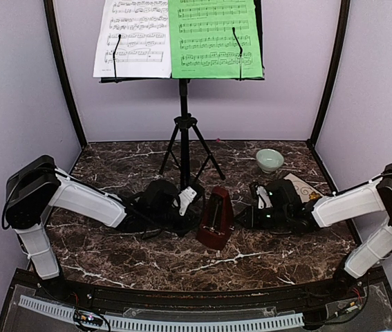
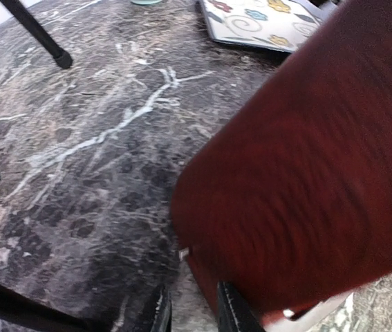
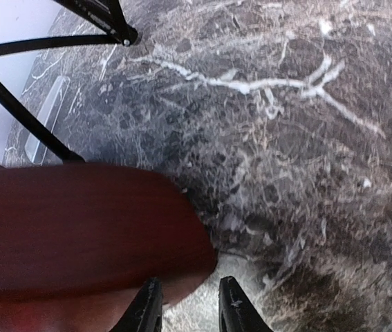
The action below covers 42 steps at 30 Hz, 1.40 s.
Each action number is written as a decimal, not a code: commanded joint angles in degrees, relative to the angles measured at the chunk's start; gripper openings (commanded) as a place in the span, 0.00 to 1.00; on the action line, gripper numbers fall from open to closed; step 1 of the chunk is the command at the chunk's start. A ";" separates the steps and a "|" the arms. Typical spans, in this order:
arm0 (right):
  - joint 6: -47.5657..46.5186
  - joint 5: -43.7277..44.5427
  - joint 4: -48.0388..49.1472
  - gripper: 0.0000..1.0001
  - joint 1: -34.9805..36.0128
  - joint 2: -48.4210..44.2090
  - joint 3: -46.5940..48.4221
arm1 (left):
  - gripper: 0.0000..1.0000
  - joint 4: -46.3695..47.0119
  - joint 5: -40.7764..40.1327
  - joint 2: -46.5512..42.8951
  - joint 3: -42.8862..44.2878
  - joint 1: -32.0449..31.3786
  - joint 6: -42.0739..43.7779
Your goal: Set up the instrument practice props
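The black music stand (image 1: 184, 131) stands on tripod legs at the back centre. It holds a white sheet (image 1: 132, 38) on the left and a green sheet (image 1: 214, 38) on the right. The reddish-brown metronome (image 1: 215, 216) stands on the marble table between my two grippers. My left gripper (image 1: 190, 200) lies low just left of it. In the left wrist view the jaws (image 2: 194, 315) stand slightly apart over bare table, and the metronome (image 2: 306, 166) is right against the right finger. My right gripper (image 1: 247, 211) is just right of it, slightly open (image 3: 189, 308), with the metronome (image 3: 78, 228) at its left finger.
A pale-green bowl (image 1: 269, 160) sits at the back right. A square floral plate (image 1: 305, 188) lies beside my right arm and shows in the left wrist view (image 2: 265, 21). The tripod's feet (image 2: 63, 61) (image 3: 128, 34) rest just behind the metronome.
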 commanded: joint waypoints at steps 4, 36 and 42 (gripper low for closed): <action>-3.28 -1.36 1.87 0.30 -0.71 3.54 6.26 | 0.25 2.52 2.81 -3.32 -1.96 -1.93 -1.92; -2.18 8.79 -5.02 1.00 12.98 -19.34 -2.12 | 0.57 5.40 -5.15 -12.46 -11.76 1.41 -9.38; -3.02 14.01 -8.67 1.00 16.86 -15.70 5.06 | 0.57 5.47 -4.50 -12.15 -11.17 1.41 -9.21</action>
